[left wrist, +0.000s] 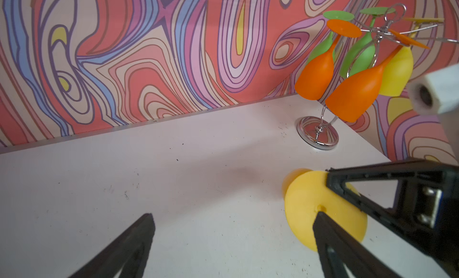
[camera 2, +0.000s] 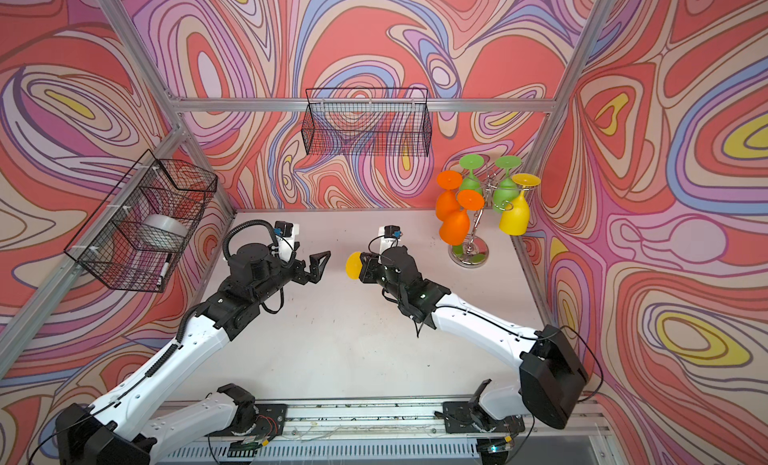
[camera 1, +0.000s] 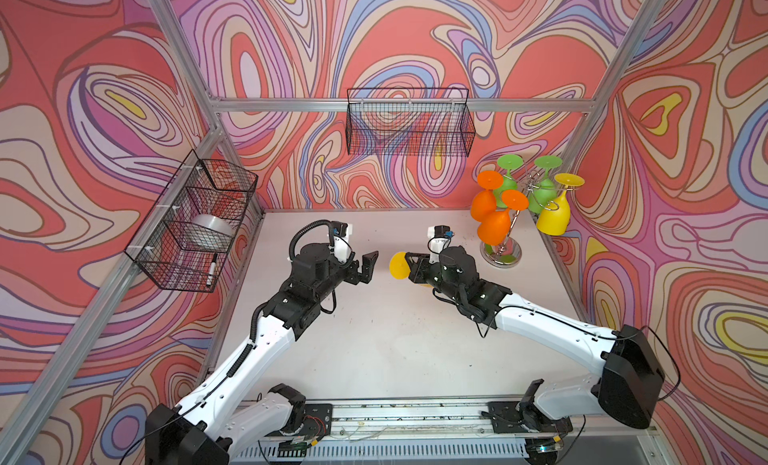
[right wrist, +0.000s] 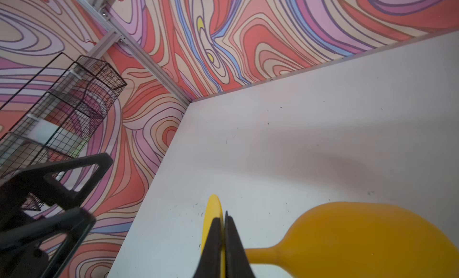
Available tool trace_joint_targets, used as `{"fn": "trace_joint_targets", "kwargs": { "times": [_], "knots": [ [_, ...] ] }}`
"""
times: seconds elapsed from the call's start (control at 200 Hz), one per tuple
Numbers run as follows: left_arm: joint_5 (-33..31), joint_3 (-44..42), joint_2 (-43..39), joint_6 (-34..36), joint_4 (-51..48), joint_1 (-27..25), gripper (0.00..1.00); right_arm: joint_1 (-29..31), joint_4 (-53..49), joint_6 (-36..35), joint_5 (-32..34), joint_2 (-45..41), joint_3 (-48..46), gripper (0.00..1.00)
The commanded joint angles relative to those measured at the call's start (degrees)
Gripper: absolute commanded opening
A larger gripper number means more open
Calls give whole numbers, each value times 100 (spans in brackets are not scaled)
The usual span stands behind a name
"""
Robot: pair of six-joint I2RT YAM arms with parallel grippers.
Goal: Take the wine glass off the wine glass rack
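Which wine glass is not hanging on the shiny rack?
The yellow wine glass, pinched by its round foot in the right gripper. The other five, one yellow too, hang upside down on the wine glass rack.

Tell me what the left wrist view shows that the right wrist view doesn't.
Only the left wrist view shows the rack with five hanging glasses, orange, green and yellow. Only the right wrist view shows the wall basket and the stem of the held yellow glass. Both show that glass's foot pinched in the shut right tool, the open left tool and the white table.
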Motion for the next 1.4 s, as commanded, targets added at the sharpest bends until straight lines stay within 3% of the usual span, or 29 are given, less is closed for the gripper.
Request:
{"fn": "trace_joint_targets", "kwargs": {
  "times": [0.0, 0.441, 0.696, 1.027, 1.207, 1.282, 1.397],
  "knots": [
    [-364, 513, 222, -487, -935, 49, 98, 15, 835, -947, -661, 186, 64, 0],
    [-255, 2041, 871, -1902, -2711, 101, 91, 71, 3414, -3130, -866, 525, -1028, 0],
    [-34, 2522, 1141, -3259, -3644, 222, 85, 113, 4267, -3871, -814, 965, -1074, 0],
    [1022, 3374, 1939, -4765, -4758, 641, 75, 287, 5259, -4999, -910, 1314, -1252, 0],
    [2131, 3425, 2458, -5519, -4872, 969, 58, 363, 5294, -5444, -971, 1497, -1175, 0],
    [2276, 3367, 2521, -5740, -4786, 1035, 53, 379, 5368, -5567, -1011, 1585, -1173, 0],
    [2345, 3317, 2492, -5994, -4683, 1112, 52, 395, 5392, -5719, -1084, 1665, -1149, 0]
  ]
}}
